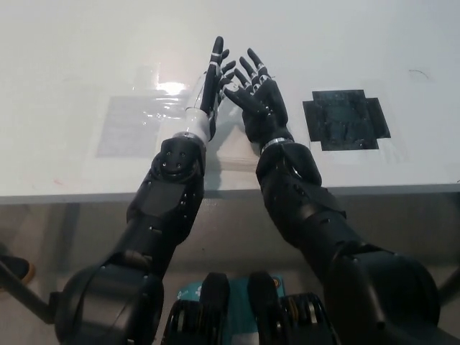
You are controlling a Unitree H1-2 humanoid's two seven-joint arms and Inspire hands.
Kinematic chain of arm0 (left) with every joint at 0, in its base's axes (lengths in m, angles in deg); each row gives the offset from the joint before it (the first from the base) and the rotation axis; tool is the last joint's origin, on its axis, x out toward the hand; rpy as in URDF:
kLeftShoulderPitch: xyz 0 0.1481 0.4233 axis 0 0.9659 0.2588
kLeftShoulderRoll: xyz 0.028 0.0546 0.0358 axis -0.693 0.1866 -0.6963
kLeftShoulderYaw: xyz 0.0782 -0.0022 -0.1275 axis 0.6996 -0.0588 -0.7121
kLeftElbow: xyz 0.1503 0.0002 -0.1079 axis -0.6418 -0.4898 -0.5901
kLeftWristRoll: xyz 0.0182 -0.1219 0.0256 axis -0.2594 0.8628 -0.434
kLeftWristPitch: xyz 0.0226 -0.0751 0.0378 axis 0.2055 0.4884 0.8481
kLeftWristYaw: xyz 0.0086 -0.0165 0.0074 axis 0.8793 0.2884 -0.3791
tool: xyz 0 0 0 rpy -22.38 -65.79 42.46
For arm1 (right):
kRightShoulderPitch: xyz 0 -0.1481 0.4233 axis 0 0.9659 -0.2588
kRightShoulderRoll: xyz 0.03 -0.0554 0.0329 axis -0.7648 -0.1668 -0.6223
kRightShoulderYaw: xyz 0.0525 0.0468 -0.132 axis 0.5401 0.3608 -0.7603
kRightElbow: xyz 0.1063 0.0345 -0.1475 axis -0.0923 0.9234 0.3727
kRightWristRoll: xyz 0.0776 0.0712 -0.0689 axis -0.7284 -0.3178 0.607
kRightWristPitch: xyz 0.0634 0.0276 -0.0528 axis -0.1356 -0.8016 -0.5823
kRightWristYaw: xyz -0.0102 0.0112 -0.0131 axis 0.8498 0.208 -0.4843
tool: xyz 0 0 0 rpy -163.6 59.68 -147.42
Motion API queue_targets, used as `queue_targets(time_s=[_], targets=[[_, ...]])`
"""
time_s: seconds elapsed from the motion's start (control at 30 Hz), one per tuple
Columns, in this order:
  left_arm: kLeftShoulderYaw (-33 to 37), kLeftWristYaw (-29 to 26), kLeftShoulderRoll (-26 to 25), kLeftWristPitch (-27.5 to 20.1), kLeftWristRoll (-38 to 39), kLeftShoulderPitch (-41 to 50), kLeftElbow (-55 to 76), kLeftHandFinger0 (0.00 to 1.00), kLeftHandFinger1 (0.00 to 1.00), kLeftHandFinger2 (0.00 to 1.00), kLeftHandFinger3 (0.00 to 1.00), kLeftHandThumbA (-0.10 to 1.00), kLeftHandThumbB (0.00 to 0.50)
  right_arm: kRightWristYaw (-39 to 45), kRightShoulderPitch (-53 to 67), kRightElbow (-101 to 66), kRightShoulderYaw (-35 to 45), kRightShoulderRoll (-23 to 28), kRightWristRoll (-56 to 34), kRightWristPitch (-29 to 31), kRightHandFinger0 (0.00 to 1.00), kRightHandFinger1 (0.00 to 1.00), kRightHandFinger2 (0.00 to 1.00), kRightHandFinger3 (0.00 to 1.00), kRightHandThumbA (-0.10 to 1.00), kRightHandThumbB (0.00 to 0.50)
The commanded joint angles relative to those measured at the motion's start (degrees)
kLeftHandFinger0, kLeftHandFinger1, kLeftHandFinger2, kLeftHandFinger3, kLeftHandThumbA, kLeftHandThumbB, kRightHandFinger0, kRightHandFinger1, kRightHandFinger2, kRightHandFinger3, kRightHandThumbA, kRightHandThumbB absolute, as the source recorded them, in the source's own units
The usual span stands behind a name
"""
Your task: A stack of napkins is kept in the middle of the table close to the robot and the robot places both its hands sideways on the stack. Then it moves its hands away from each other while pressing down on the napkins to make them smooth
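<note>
Both hands are seen over the white table point(65, 65), close together near its front edge at the middle. The left hand point(213, 79) is turned edge-on, its fingers point(217, 52) extended and held nearly together, pointing away from the robot. The right hand point(256, 97) is seen with its back toward the camera, its fingers point(253, 63) extended and spread apart. The fingertips of the two hands are just beside each other; whether they touch cannot be told.

The stack of napkins point(233, 147) is white against the white tabletop and hard to outline; a pale rectangular edge is made out beneath and between the two wrists, near the table's front edge. The fingers of both hands extend beyond it, farther from the robot. Whether the hands rest on the stack or are held above it cannot be told.

A clear plastic sheet point(133, 126) lies flat to the left of the left arm. A black cross-shaped mat point(346, 119) lies flat to the right of the right hand, apart from it.
</note>
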Motion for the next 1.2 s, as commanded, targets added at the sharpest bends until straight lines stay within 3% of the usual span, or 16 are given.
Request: queue_targets(time_s=[0.0, 0.13, 0.33, 0.5, 0.63, 0.77, 0.9, 1.17], targets=[[0.7, -1.5, -0.3, -1.3, -1.2, -0.5, -1.2, 1.00, 1.00, 1.00, 1.00, 1.00, 0.239, -0.4, -1.6, 0.4, -1.1, -1.0, 1.8, -0.7, 1.00, 1.00, 1.00, 1.00, 1.00, 0.258], [1.2, -1.1, 0.2, -2.3, -1.5, 0.4, -3.3, 1.00, 1.00, 1.00, 1.00, 1.00, 0.231, 0.3, 0.4, 0.8, -0.4, -0.6, 1.4, -1.7, 1.00, 1.00, 1.00, 1.00, 1.00, 0.260], [1.0, -0.6, 0.5, -1.7, -1.0, 1.5, -3.4, 1.00, 1.00, 1.00, 1.00, 1.00, 0.271, 2.3, 2.0, 1.2, 2.0, -0.2, -0.5, -2.9, 1.00, 1.00, 1.00, 1.00, 1.00, 0.240], [0.3, -0.1, 0.1, -0.8, -0.2, 2.7, -3.6, 1.00, 1.00, 1.00, 1.00, 1.00, 0.308, 2.2, 2.5, 1.4, 2.2, 0.9, 0.2, -3.1, 1.00, 1.00, 1.00, 1.00, 1.00, 0.267], [-0.2, 0.8, -0.8, -1.8, 0.2, 3.6, -2.6, 1.00, 1.00, 1.00, 1.00, 1.00, 0.309, 3.6, 3.0, 1.0, 3.1, 2.0, -0.4, -2.7, 1.00, 1.00, 1.00, 1.00, 1.00, 0.249], [-0.8, 0.7, -1.6, -2.2, 0.7, 4.5, -0.7, 1.00, 1.00, 1.00, 1.00, 1.00, 0.287, 6.1, 3.1, 0.2, 4.5, 3.3, -1.4, -1.8, 1.00, 1.00, 1.00, 1.00, 1.00, 0.270], [-2.4, 1.7, -3.5, -1.4, 2.1, 6.1, 2.4, 1.00, 1.00, 1.00, 1.00, 1.00, 0.307, 7.0, 3.2, -0.8, 4.9, 4.8, -1.0, -1.1, 1.00, 1.00, 1.00, 1.00, 1.00, 0.276], [-5.9, 4.5, -8.0, -1.4, 4.7, 10.2, 9.5, 1.00, 1.00, 1.00, 1.00, 1.00, 0.302, 9.1, 4.0, -3.4, 4.7, 6.8, -1.0, 0.3, 1.00, 1.00, 1.00, 1.00, 1.00, 0.246]])
